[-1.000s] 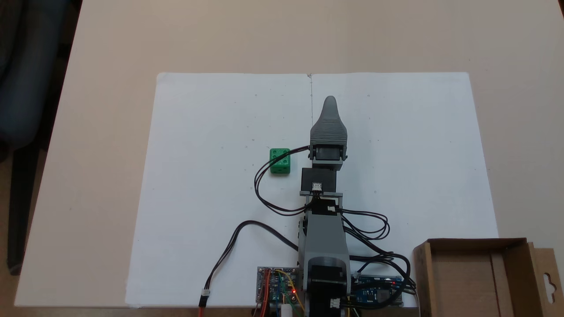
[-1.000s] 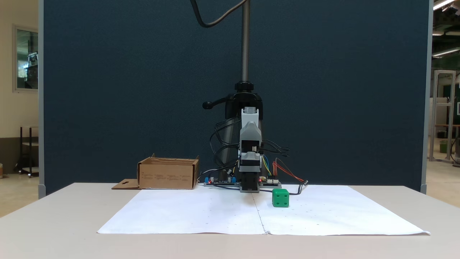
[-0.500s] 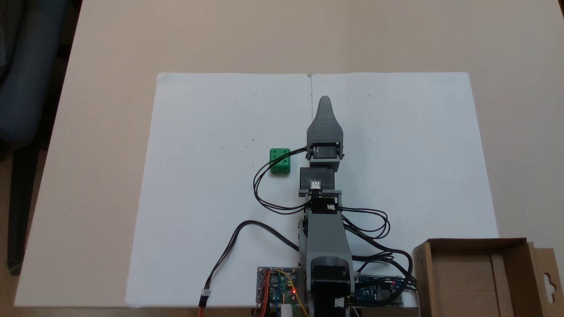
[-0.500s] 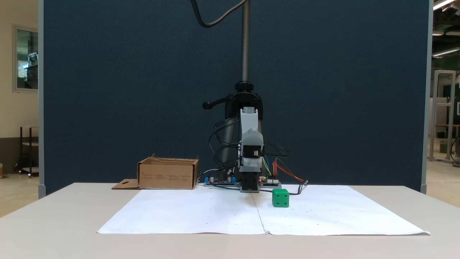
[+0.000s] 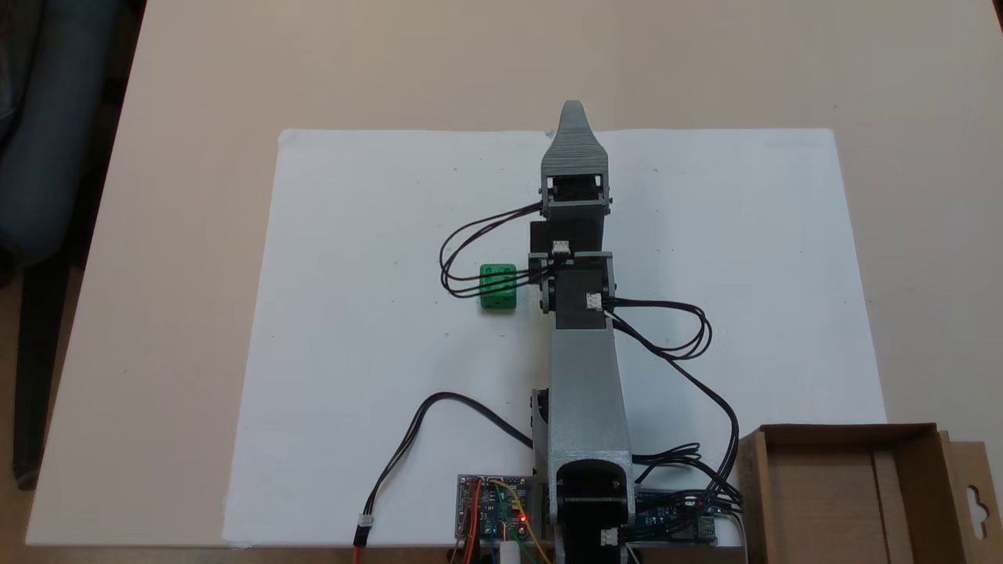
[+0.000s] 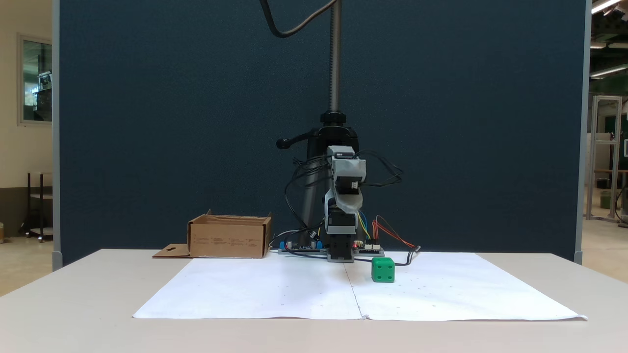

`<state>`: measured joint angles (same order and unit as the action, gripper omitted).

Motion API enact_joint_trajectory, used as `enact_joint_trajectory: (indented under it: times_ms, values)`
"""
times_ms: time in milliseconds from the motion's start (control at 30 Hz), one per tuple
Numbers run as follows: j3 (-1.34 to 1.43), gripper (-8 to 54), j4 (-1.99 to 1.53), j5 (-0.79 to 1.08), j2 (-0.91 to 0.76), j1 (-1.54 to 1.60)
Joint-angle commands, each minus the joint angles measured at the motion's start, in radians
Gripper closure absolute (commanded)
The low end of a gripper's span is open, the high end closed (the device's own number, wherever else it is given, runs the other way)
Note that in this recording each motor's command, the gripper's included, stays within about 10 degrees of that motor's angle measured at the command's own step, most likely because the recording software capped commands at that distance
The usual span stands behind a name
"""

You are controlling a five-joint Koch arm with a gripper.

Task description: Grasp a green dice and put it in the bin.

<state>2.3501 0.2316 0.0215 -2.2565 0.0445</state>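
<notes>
Bright green plastic marks our target: the green dice [image 5: 497,286], a small cube with sunken round pips, sits flat on the white paper sheet [image 5: 376,235] that covers the middle of the beige table [image 5: 196,94]. In the fixed view from above it lies just left of our grey arm [image 5: 584,376], level with the wrist joint, and black cables [image 5: 470,258] loop across its top. In the fixed view from the front the same cube [image 6: 382,269] rests to the right of the arm's base.

Our gripper [image 5: 573,117] reaches well past the dice, its tip over the far edge of the paper, and it hangs raised above the table. From above we see one tapered grey shell with the jaws stacked beneath it, and from the front the tip [image 6: 343,206] points toward the camera, so we cannot tell whether the pincer is released or clenched. Nothing green shows between the jaws.

The relation that matters, as we judge it, is this: the dice lies back toward the base and off to the left of the gripper's line in the view from above. We would need to draw in, swing toward that side and drop.

The brown corrugated cardboard bin [image 5: 748,486], low-walled and open, stands at the opposite side, by the base, well apart from the dice.
</notes>
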Motion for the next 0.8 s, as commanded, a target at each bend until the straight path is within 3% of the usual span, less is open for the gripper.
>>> enact_joint_trajectory:
  times_ms: [0,767]
  values:
    - [-0.124,4.2,-0.156,0.049,-0.106,0.037]
    - [-0.54,4.0,-1.455,-0.471,-0.074,0.256]
